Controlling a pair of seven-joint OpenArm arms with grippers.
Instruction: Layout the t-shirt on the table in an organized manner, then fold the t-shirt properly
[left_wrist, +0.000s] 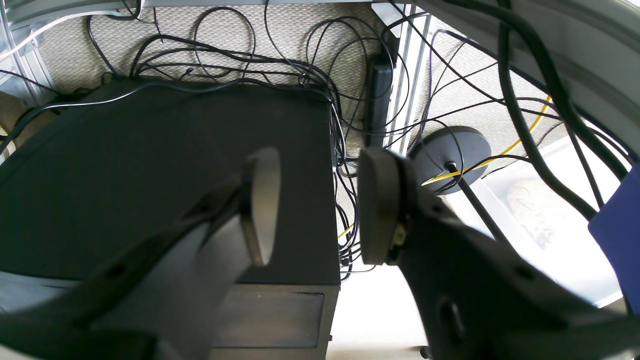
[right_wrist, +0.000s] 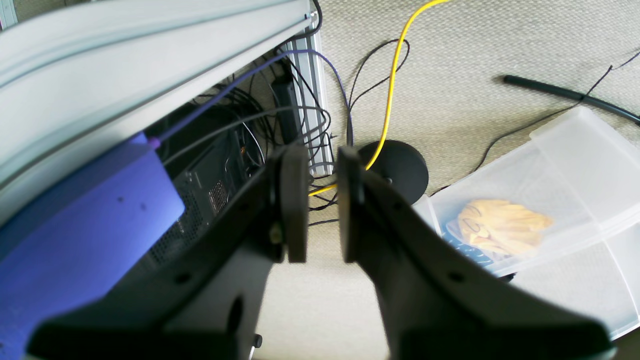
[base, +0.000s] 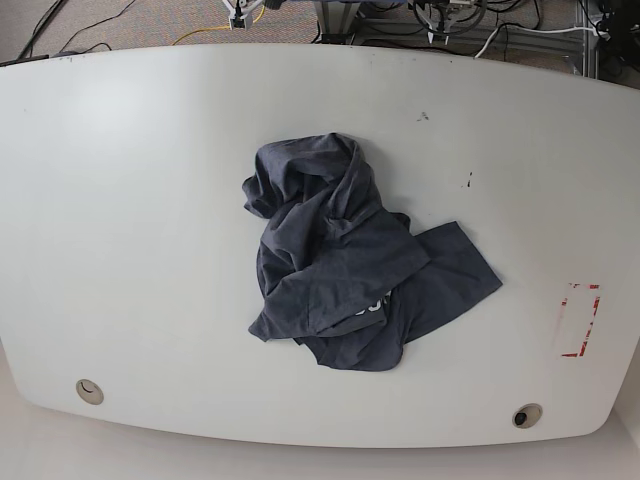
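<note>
We find the t-shirt (base: 345, 260) crumpled mid-worktop (base: 130, 200), well left of the red tape mark (base: 578, 320). Left gripper (left_wrist: 315, 207): jaws wide apart, empty, over a black case (left_wrist: 150, 175). Right gripper (right_wrist: 320, 200): jaws narrowly apart, empty, above carpet.

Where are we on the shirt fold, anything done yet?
Nothing done: the t-shirt lies crumpled in a heap on the table. Nothing in hand: the left gripper and the right gripper are open and empty, over floor cables, off the table. Spreading and folding remain.
</note>
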